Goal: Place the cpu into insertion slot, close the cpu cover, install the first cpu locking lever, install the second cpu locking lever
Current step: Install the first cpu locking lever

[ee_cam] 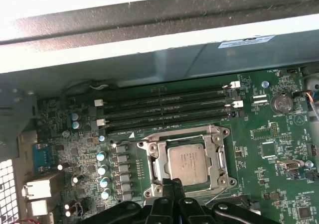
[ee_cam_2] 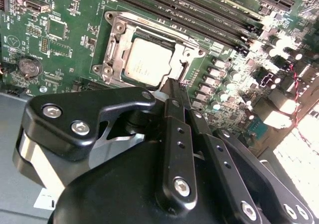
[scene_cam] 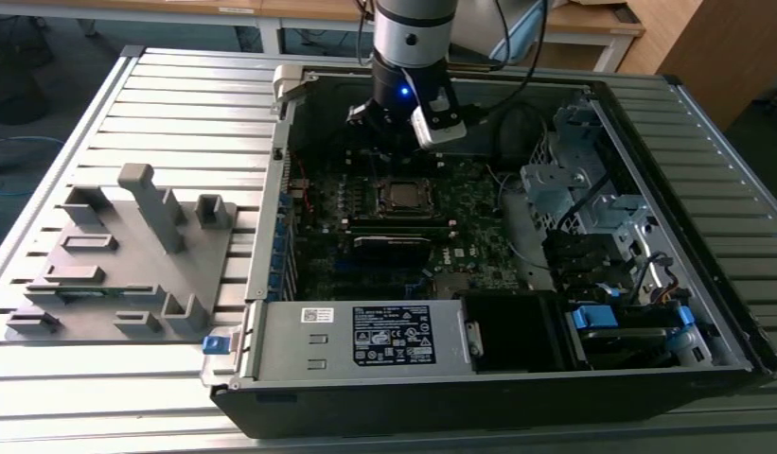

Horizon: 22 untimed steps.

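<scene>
Hovering with pincer [ee_cam: 172, 183] pressed together, gripping nothing, tips just beside the cpu cover [ee_cam: 217, 154]. Finding the cpu [ee_cam: 185, 160] lying flat in the insertion slot [ee_cam: 156, 170], inside the open computer case [scene_cam: 268, 274] on the tabletop [scene_cam: 173, 104]. Noticing a white label [scene_cam: 391, 333], print illegible.

A grey desk [scene_cam: 173, 95] with long metal strips.
An open computer box [scene_cam: 489, 405] lies on it, with a grey plastic stand [scene_cam: 111, 284] just beside the box.
</scene>
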Available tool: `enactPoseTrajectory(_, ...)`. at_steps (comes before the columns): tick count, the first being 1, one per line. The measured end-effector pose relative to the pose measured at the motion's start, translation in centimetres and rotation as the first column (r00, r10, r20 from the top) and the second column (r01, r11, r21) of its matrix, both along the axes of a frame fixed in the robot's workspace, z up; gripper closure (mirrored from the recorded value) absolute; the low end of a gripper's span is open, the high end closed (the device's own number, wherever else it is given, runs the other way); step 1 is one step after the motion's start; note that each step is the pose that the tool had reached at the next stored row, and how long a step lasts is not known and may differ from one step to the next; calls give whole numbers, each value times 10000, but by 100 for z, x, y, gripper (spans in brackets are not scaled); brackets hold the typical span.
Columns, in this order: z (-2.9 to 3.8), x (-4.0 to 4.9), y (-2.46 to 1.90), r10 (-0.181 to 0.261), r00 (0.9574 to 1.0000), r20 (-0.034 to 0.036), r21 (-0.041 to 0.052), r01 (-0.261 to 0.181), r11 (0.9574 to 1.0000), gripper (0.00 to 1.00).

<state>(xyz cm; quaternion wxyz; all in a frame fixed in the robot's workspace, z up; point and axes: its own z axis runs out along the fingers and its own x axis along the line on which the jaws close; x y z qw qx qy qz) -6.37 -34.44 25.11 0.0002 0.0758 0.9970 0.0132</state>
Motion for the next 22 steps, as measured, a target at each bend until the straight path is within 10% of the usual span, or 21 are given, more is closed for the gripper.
enactPoseTrajectory(22,76,-131,0,-1,10000,11,10,1,10000,90)
